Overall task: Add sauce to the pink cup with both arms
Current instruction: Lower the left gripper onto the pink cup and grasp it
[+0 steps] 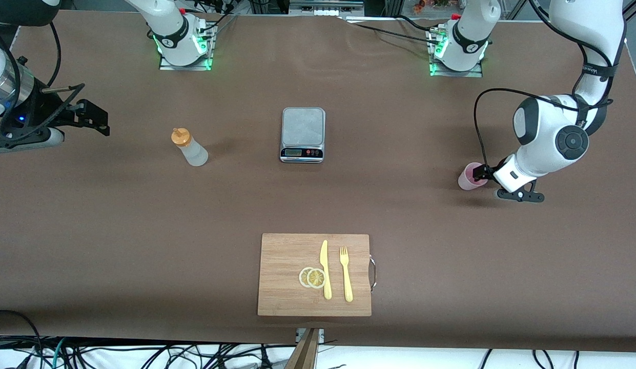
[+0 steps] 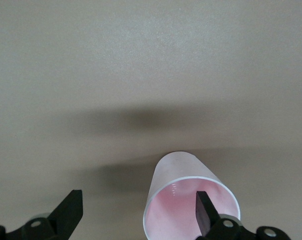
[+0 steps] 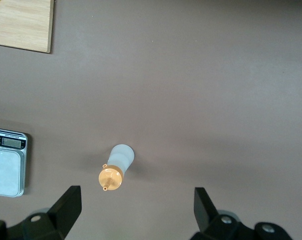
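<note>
- The pink cup (image 1: pixel 470 177), a small translucent tumbler with a slight taper and a thin pale rim, stands upright on the matte brown worktop (image 1: pixel 118 230) toward the left arm's end, at about 3 o'clock from the scale (image 1: pixel 303 135) in the front view.
- The left hand (image 1: pixel 483 173) is low at the cup with its fingers spread wide; in the left wrist view one black finger (image 2: pixel 204 212) dips inside the cup's mouth and the other stands clear outside the wall, so the rim sits between them, not yet pinched.
- The near part of the cup's rim and mouth is cut off in the left wrist view, and the left arm's white wrist hides part of the cup in the front view.
- The squeeze bottle (image 1: pixel 190 148), whitish and translucent with an orange nozzle cap, stands at about 9 o'clock from the scale, toward the right arm's end; no sauce can be made out inside it.
- The right hand (image 3: pixel 136 210) hangs in the air over the worktop near the bottle, fingers fully apart and empty; the arm waits, mostly cut off at the front view's edge.
- The scale is a flat grey metal platform with rounded corners and a dark display strip; its readout is too small to read.
- A pale wooden cutting board (image 1: pixel 282 287) with a metal handle lies at 6 o'clock from the scale, carrying two lemon slices (image 1: pixel 312 277), a yellow plastic knife (image 1: pixel 325 269) and a yellow plastic fork (image 1: pixel 345 274).
</note>
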{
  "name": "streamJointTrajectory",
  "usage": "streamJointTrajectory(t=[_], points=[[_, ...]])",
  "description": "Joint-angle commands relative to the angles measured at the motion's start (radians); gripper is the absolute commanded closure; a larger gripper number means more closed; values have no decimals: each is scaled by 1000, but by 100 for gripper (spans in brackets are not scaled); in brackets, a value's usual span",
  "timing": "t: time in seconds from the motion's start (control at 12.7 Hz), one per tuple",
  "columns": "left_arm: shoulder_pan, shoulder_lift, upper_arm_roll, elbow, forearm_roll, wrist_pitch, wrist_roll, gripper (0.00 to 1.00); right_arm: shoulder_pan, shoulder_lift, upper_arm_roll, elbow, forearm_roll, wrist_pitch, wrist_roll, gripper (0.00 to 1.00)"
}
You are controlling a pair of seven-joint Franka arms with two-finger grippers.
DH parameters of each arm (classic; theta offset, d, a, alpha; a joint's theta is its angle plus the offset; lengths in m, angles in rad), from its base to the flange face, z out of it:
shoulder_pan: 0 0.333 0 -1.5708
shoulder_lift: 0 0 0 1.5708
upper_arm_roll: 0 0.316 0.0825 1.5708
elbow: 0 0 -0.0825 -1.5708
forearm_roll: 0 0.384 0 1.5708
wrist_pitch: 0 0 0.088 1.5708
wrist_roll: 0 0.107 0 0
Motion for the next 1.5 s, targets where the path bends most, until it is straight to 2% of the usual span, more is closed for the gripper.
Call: streamJointTrajectory(t=[0.0, 0.4, 0.63, 0.71, 0.87, 1.11, 1.19, 1.42], points=[[1, -38, 5, -50, 17, 33, 20, 1, -1, -1, -2, 9, 1, -14, 0, 0], [-4, -38, 5, -74, 15, 45, 20, 2, -1, -1, -2, 9, 3, -14, 0, 0], [-10, -33, 5, -74, 14, 47, 20, 12, -1, -1, -2, 9, 3, -14, -1, 0], [-14, -30, 5, -74, 14, 47, 18, 22, -1, -1, -2, 9, 1, -14, -1, 0], [-17, -28, 5, -71, 12, 47, 17, 54, -1, -1, -2, 9, 1, -14, -1, 0], [-23, -25, 5, -66, 8, 47, 15, 94, -2, -1, -2, 9, 1, -14, -1, 0], [-27, -27, 3, -63, 8, 47, 15, 100, -2, -1, -2, 9, 1, -14, -1, 0], [-31, -25, 3, -42, 6, 39, 12, 100, -2, -1, -2, 9, 1, -14, -1, 0]])
